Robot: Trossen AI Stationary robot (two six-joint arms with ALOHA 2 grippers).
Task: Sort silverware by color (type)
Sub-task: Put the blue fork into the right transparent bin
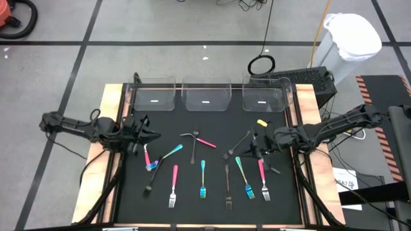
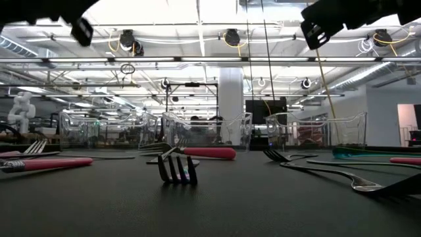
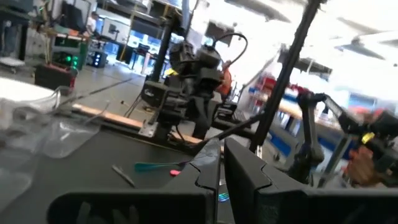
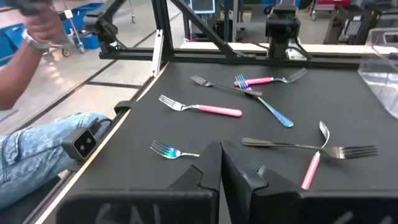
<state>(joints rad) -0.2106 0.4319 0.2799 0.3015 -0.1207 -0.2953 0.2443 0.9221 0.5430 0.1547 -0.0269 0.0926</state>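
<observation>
From my seat the silverware (image 1: 202,168) is strewn over most of the black mat (image 1: 212,208), so clean lanes are few. I see bare mat right in front of the three clear bins (image 1: 207,95) and along the near edge. The left gripper (image 1: 146,133) and right gripper (image 1: 255,145), both closed, hang over the side clusters, crowding them.

I'm looking out at a big robotics lab or workshop hall: long white ceiling light strips (image 2: 197,41) are glowing over exposed pipes and hanging cables, a grey tiled floor (image 1: 160,25) is stretching away beyond my black-topped, wood-edged table (image 1: 212,192), blue storage bins (image 4: 43,37) are sitting at the side, and a person in jeans (image 4: 37,155) is sitting just beside the table.
</observation>
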